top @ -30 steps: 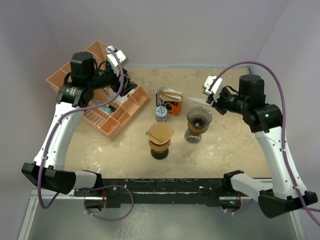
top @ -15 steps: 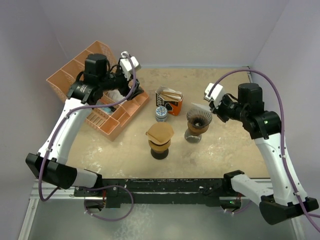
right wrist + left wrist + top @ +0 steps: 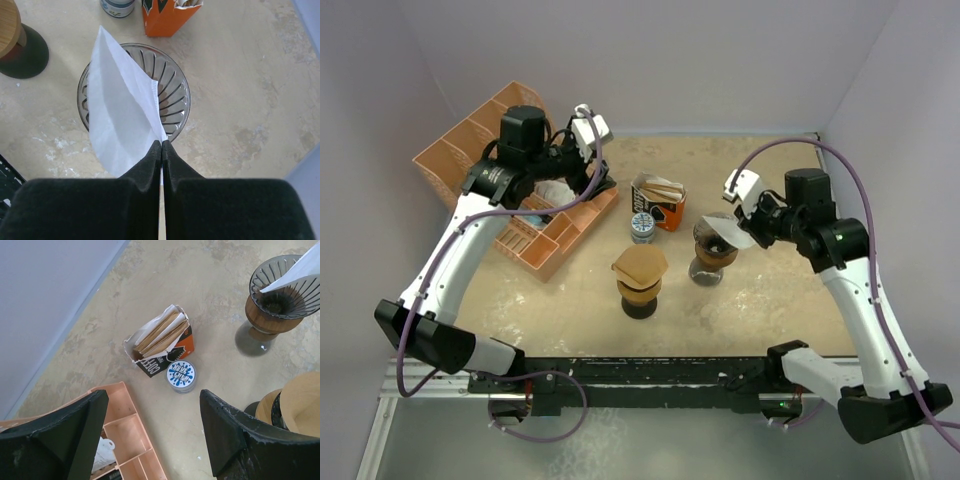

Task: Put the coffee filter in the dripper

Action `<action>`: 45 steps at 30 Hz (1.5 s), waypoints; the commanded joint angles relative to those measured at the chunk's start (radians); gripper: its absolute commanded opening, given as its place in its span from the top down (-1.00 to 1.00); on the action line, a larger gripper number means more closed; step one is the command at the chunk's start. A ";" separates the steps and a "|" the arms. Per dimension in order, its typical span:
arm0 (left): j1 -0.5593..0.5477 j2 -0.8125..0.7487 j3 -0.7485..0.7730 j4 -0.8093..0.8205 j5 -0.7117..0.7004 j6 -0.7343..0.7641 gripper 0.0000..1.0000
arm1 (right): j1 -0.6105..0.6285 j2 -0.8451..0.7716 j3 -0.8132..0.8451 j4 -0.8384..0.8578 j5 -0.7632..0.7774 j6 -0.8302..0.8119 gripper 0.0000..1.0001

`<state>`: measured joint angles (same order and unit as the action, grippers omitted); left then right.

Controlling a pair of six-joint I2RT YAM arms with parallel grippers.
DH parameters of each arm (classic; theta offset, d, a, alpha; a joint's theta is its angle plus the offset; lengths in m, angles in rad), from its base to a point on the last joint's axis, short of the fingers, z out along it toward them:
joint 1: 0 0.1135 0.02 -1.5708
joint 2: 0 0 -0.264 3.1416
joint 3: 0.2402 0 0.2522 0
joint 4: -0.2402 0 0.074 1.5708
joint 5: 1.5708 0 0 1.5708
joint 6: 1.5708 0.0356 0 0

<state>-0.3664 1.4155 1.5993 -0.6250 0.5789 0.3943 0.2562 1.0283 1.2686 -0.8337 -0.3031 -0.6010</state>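
Firmly, right hand (image 3: 161,144) pinches coffee filter (image 3: 117,120) over dripper (image 3: 173,95); left hand (image 3: 152,402) spread, empty.

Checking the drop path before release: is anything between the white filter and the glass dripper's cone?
Nothing visible. The filter, pinched in the right fingers, hangs right over the dripper, whose ribbed cone shows nothing inside; the box and tin stand off to the side.

Left arm (image 3: 440,262): white shell links, black joint housings. Right arm (image 3: 865,315): same white-and-black build. Purple cable (image 3: 800,141) trails along each. Fingers (image 3: 147,167) matte black; white camera blocks (image 3: 590,128) at wrists.
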 commanded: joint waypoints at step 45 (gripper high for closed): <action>-0.225 0.055 0.116 -0.133 0.081 0.192 -0.49 | 0.002 0.200 0.128 0.100 -0.121 0.014 0.04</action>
<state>-0.5430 1.4464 1.6341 -0.7288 0.6247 0.5213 0.2565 1.2308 1.3754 -0.7746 -0.3931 -0.6067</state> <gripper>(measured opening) 0.744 0.477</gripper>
